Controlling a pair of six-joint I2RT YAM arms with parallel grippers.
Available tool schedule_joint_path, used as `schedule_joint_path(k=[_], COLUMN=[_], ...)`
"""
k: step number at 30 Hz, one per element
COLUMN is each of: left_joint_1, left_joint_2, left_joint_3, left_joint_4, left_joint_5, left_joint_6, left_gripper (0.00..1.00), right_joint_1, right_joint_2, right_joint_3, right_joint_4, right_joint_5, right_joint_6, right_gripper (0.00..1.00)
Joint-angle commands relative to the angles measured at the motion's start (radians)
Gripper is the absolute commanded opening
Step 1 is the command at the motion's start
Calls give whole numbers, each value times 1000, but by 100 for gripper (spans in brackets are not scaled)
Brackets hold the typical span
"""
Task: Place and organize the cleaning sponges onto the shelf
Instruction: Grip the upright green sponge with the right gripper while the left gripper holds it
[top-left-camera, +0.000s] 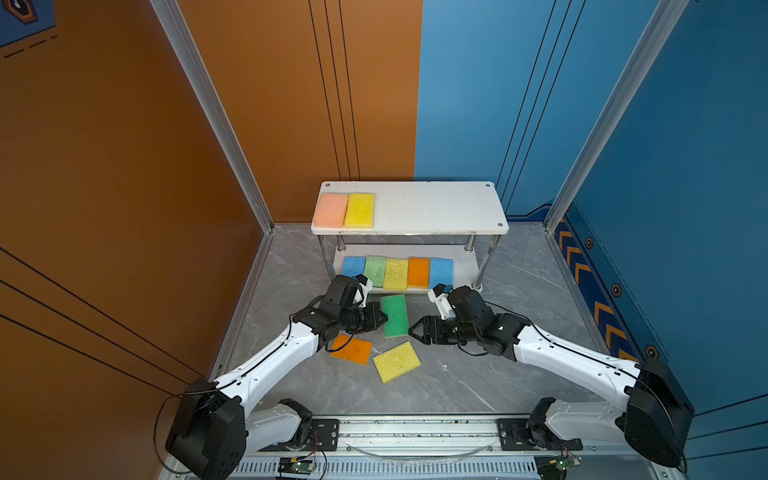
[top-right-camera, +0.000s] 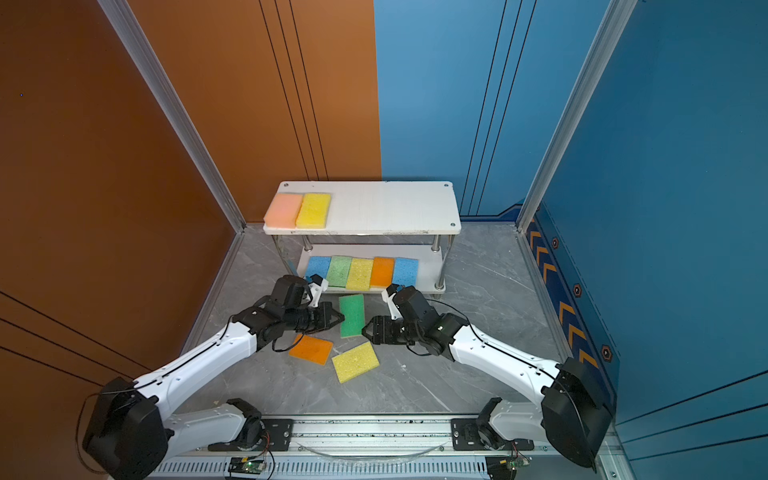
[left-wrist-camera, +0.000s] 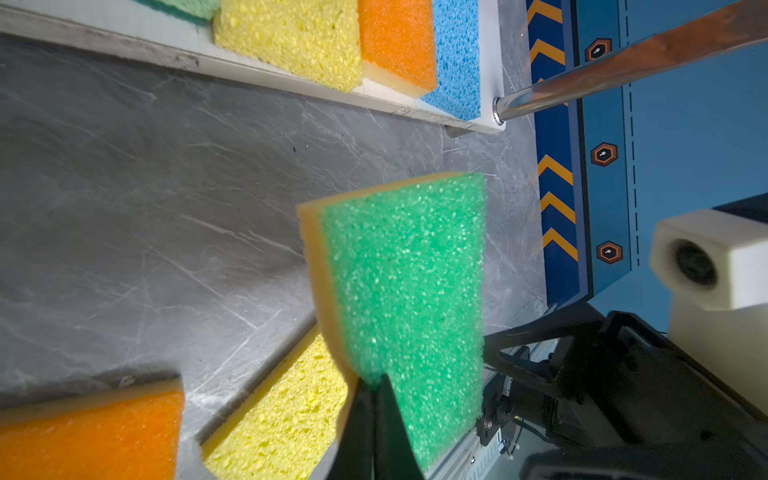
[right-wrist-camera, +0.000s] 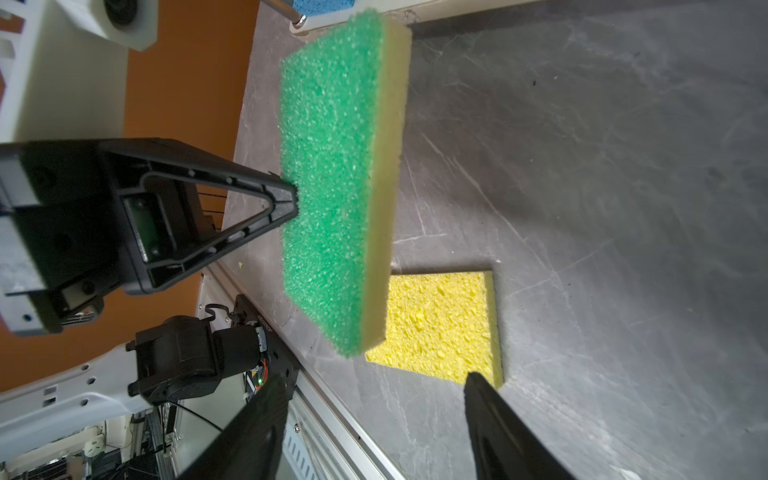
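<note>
Three sponges were off the shelf, and one of them, the dark green sponge, hung well above the grey floor at centre frame in both top views. Its green face was up, with the yellow underlayer showing along its edges in the wrist views. Its long axis ran up and down the frame, pointing at the shelf's lower board.

The left gripper was pressed together on the middle of its left long edge, pinching the foam. The right gripper sat just beside the opposite long edge, near the lower right corner. Its jaws were spread and aimed at the sponge, holding nothing.

The free edge therefore faced the right claw, which looked set for a handover. That is a judgement, but the top board's bare room lay toward the right of the frame.

The orange sponge and the yellow sponge lay flat below centre, nearer the left arm.
</note>
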Motion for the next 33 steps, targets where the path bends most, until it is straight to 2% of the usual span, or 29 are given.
schedule_joint_path(k=[1,7,14,25,33], left_joint_1=[-20,-49,-59,-62,-62], left_joint_2=[-22,-22,-27,-30,-33], left_joint_3=[-12,-11,-11,-8,-8], left_joint_4=[16,18,18,18,17], left_joint_5=[19,2,-7,-9,-12], left_joint_6=[-18,-26,-26,-28,-29], left_gripper=[2,2,2,2,2], right_joint_1=[19,48,69,69,72], right_joint_2=[16,54,72,73,71], right_joint_3=[39,70,89,92,91], right_joint_4=[30,35,20,-1,-4], right_joint_5=[-8,-2,18,44,48], right_joint_6=[9,5,1,-1,-1], right_gripper=[64,52,42,15,5])
